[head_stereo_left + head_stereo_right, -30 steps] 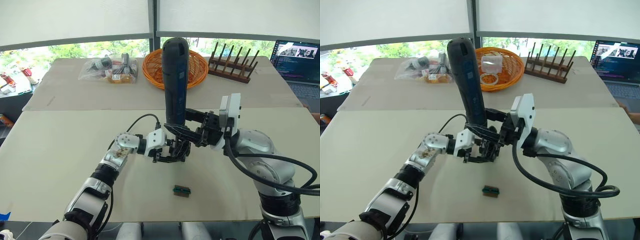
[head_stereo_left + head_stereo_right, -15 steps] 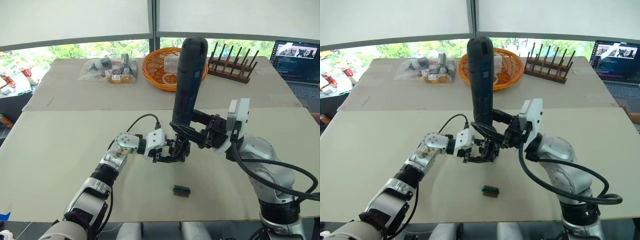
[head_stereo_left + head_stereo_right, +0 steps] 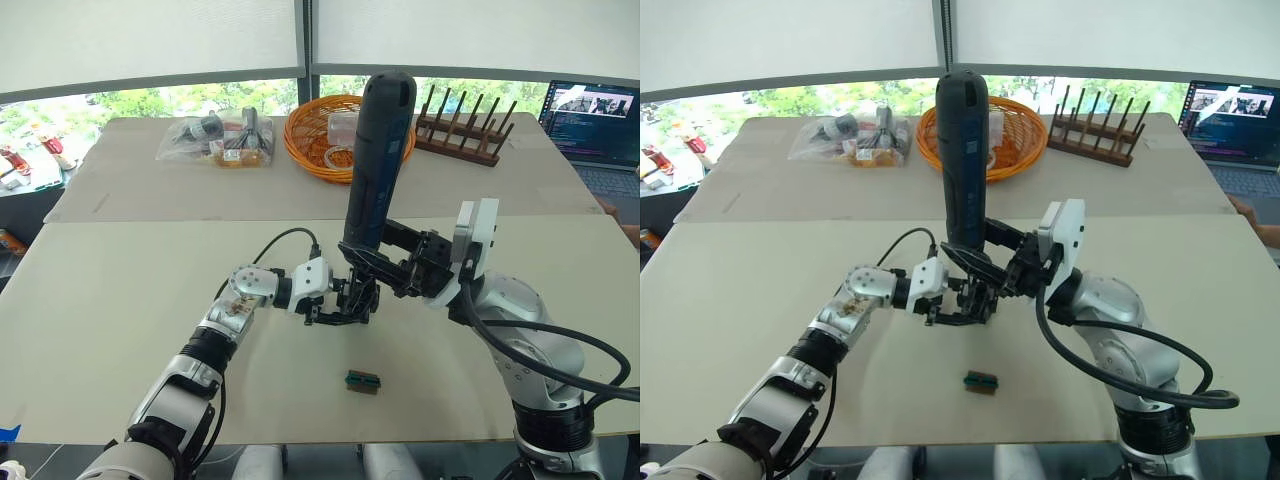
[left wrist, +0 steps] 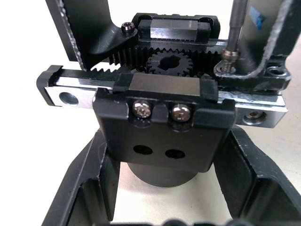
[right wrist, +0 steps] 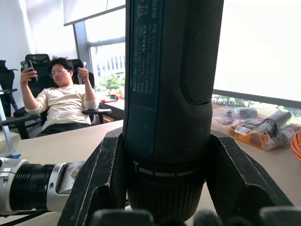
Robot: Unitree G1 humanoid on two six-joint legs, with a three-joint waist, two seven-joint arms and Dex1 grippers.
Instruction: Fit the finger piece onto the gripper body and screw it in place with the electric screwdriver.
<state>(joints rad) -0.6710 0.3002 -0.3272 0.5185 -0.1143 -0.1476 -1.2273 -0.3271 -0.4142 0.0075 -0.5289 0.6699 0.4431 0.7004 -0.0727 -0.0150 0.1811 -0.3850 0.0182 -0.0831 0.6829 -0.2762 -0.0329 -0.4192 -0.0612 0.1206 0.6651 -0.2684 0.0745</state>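
Screwdriver bit seated on the screw

My right gripper (image 3: pixel 375 262) is clamped on the thick dark blue-black electric screwdriver (image 3: pixel 375 160), upright at mid-table. My left gripper (image 3: pixel 352 300) is closed around the small black geared gripper body (image 4: pixel 160 117). The bit meets a screw head (image 4: pixel 227 55); any tilt risks cam-out or cross-threading, I judge.

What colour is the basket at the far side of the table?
Orange; the basket shows best in the right eye view, behind the electric screwdriver.

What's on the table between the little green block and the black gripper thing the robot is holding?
Nothing: bare table lies between the green block and the gripper body, as the left eye view shows.
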